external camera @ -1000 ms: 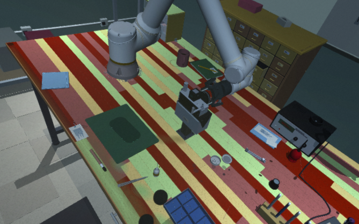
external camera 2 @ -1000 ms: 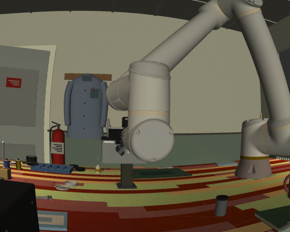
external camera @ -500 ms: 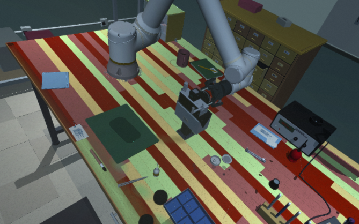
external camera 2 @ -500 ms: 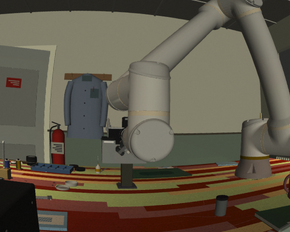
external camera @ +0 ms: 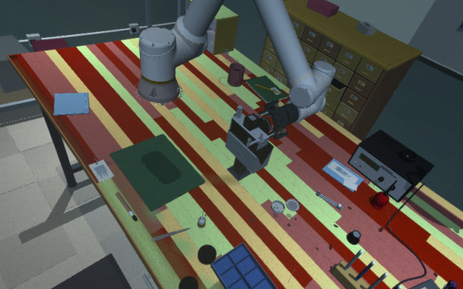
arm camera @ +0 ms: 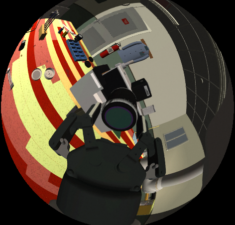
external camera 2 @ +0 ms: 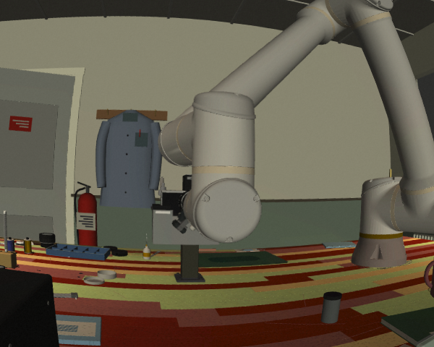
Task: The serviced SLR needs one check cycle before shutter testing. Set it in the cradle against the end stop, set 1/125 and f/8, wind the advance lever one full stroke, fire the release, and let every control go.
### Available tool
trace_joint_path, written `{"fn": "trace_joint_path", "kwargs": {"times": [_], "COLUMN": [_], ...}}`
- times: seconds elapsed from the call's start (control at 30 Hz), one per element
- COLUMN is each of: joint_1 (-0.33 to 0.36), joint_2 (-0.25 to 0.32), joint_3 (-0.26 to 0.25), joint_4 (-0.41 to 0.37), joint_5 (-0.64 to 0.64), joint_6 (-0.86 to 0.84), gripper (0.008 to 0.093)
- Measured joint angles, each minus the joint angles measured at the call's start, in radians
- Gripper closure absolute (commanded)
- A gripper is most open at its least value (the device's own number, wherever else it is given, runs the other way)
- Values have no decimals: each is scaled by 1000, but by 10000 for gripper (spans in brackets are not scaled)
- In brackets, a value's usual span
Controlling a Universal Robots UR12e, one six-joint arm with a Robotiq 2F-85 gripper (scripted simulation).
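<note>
The SLR camera (external camera: 253, 124) (arm camera: 117, 89) sits in the grey cradle (external camera: 249, 147) (external camera 2: 170, 226) on a dark post at the middle of the striped bench. Its lens (arm camera: 119, 114) points straight at the wrist camera, and my gripper (arm camera: 115, 122) (external camera: 269, 124) stands open around the lens barrel, holding nothing. A small upright knob (external camera: 239, 111) rises from the cradle's far end. In the second side camera my wrist joint hides most of the camera body.
The cradle's post foot (external camera: 239, 172) stands on the bench below my hand. A green mat (external camera: 157, 170) lies to the left; a notebook (external camera: 267, 88) and mug (external camera: 236, 74) lie behind. A black tester box (external camera: 389, 163) stands to the right.
</note>
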Motion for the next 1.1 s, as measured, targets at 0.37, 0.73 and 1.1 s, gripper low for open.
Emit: {"fn": "trace_joint_path", "kwargs": {"times": [0.37,0.73,1.1], "joint_1": [5,21,46], "joint_2": [1,9,20], "joint_3": [-4,-17,-36], "joint_4": [1,6,14], "joint_5": [5,21,45], "joint_6": [0,0,0], "gripper": [214,214,214]}}
